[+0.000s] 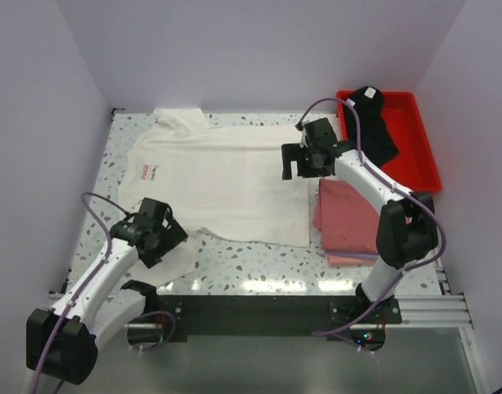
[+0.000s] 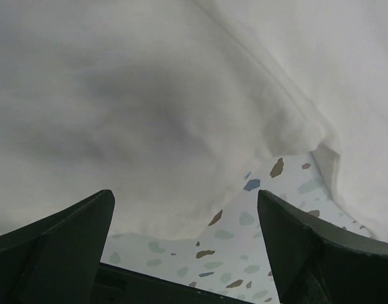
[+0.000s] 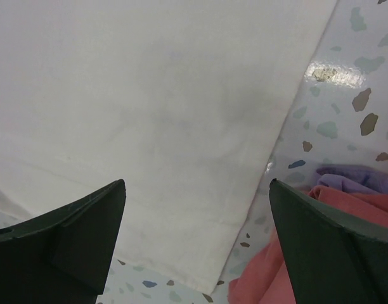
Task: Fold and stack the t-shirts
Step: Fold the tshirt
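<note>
While both tools stand wide open with nothing in them, you've got the white shirt (image 1: 226, 180) spread flat across the middle of the desk (image 1: 259, 263), small red print toward its left side. Your left tool (image 1: 165, 238) sits low over the shirt's near-left corner, by the sleeve; its wrist view shows rumpled white cloth filling most of the frame, a patch of speckled desk between the fingers (image 2: 67, 240), and no contact that I can confirm. Your right tool (image 1: 294, 162) hangs over the shirt's right edge. Its wrist view shows smooth cloth between the jaws, with the hem running diagonally. Pink shirts (image 1: 349, 213) lie folded in a stack just right of that edge, close to the white shirt but apart from it, with a purple layer (image 3: 352, 180) showing at the stack's side. Black shirt (image 1: 374, 123) lies bunched in the red tray (image 1: 423, 156) at the far right.
</note>
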Controlling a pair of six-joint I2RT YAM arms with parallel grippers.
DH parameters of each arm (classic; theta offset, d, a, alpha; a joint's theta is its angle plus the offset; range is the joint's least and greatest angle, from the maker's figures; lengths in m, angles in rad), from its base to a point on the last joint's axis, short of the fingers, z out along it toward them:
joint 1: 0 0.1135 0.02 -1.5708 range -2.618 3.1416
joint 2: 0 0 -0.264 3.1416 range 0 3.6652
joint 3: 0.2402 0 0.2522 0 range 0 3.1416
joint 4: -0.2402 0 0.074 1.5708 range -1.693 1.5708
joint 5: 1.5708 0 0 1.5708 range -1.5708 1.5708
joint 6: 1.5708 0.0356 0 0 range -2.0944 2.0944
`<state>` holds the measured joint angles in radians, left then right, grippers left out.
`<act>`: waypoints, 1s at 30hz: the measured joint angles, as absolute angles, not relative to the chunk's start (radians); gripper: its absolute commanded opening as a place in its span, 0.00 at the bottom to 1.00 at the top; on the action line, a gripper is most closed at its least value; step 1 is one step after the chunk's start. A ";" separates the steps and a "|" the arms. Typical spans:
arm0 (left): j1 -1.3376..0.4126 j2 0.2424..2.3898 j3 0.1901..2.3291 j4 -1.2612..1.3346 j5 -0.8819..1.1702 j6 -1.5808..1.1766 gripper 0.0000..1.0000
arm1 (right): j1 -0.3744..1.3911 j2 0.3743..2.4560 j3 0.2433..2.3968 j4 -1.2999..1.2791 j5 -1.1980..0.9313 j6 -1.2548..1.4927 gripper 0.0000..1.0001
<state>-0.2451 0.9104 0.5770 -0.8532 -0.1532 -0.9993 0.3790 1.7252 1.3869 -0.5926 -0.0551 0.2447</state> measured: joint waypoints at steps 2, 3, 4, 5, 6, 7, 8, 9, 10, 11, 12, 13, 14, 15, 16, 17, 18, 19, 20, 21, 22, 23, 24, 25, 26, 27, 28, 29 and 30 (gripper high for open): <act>-0.287 0.909 0.549 -0.870 -0.140 -1.056 0.98 | 0.379 1.715 1.387 -0.593 -0.046 0.244 0.99; -0.303 0.919 0.542 -0.883 -0.138 -1.085 0.98 | 0.379 1.714 1.387 -0.593 -0.044 0.244 0.99; -0.319 0.932 0.541 -0.903 -0.139 -1.117 0.96 | 0.379 1.713 1.387 -0.593 -0.043 0.244 0.99; -0.332 0.942 0.541 -0.918 -0.143 -1.148 0.94 | 0.379 1.713 1.387 -0.594 -0.043 0.244 0.99; -0.339 0.946 0.541 -0.931 -0.147 -1.173 0.93 | 0.379 1.713 1.386 -0.595 -0.043 0.244 0.99; -0.345 0.947 0.541 -0.945 -0.155 -1.198 0.91 | 0.379 1.713 1.385 -0.598 -0.042 0.244 0.99; -0.349 0.946 0.541 -0.958 -0.163 -1.222 0.91 | 0.379 1.713 1.385 -0.600 -0.041 0.244 0.99; -0.350 0.947 0.541 -0.965 -0.169 -1.240 0.91 | 0.379 1.713 1.385 -0.601 -0.039 0.243 0.99; -0.350 0.951 0.541 -0.968 -0.176 -1.253 0.91 | 0.379 1.713 1.385 -0.602 -0.038 0.243 0.99; -0.350 0.962 0.541 -0.971 -0.183 -1.265 0.92 | 0.379 1.713 1.385 -0.605 -0.036 0.242 0.99; -0.350 0.982 0.543 -0.975 -0.190 -1.273 0.92 | 0.379 1.713 1.385 -0.607 -0.036 0.242 0.99; -0.350 0.999 0.547 -0.980 -0.197 -1.276 0.91 | 0.379 1.714 1.385 -0.609 -0.036 0.242 0.99; -0.350 1.031 0.552 -0.984 -0.206 -1.283 0.91 | 0.379 1.714 1.385 -0.611 -0.036 0.242 0.99; -0.350 1.065 0.559 -0.988 -0.218 -1.291 0.90 | 0.379 1.714 1.385 -0.613 -0.035 0.242 0.99; -0.350 1.095 0.566 -0.991 -0.230 -1.299 0.88 | 0.379 1.715 1.385 -0.614 -0.035 0.242 0.99; -0.350 1.118 0.572 -0.993 -0.241 -1.304 0.87 | 0.379 1.715 1.385 -0.614 -0.035 0.242 0.99; -0.350 1.133 0.578 -0.997 -0.251 -1.311 0.85 | 0.379 1.715 1.385 -0.614 -0.035 0.242 0.99; -0.350 1.148 0.585 -1.002 -0.262 -1.320 0.80 | 0.379 1.715 1.385 -0.614 -0.035 0.242 0.99; -0.350 1.163 0.593 -1.007 -0.274 -1.330 0.79 | 0.379 1.715 1.385 -0.614 -0.034 0.241 0.99; -0.350 1.174 0.599 -1.011 -0.284 -1.336 0.78 | 0.379 1.715 1.385 -0.614 -0.034 0.241 0.99; -0.350 1.187 0.606 -1.015 -0.294 -1.343 0.75 | 0.379 1.715 1.385 -0.614 -0.032 0.240 0.99; -0.350 1.201 0.615 -1.019 -0.307 -1.350 0.72 | 0.379 1.715 1.385 -0.616 -0.028 0.237 0.99; -0.350 1.213 0.621 -1.022 -0.316 -1.354 0.70 | 0.379 1.715 1.385 -0.617 -0.023 0.236 0.99; -0.350 1.225 0.627 -1.023 -0.326 -1.356 0.68 | 0.379 1.715 1.385 -0.619 -0.017 0.234 0.99; -0.351 1.234 0.630 -1.025 -0.332 -1.361 0.68 | 0.379 1.715 1.385 -0.621 -0.012 0.233 0.99; -0.351 1.237 0.631 -1.026 -0.337 -1.366 0.68 | 0.378 1.715 1.385 -0.623 -0.009 0.232 0.99; -0.351 1.238 0.632 -1.028 -0.342 -1.374 0.68 | 0.378 1.715 1.385 -0.625 -0.006 0.230 0.99; -0.351 1.237 0.632 -1.031 -0.347 -1.380 0.68 | 0.378 1.715 1.386 -0.627 -0.003 0.229 0.99; -0.351 1.236 0.632 -1.034 -0.350 -1.387 0.68 | 0.377 1.715 1.386 -0.630 0.002 0.227 0.99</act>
<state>-0.3511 1.2362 0.6315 -1.0336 -0.3496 -1.3872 0.3771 1.7153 1.3865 -0.6296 0.0017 0.2268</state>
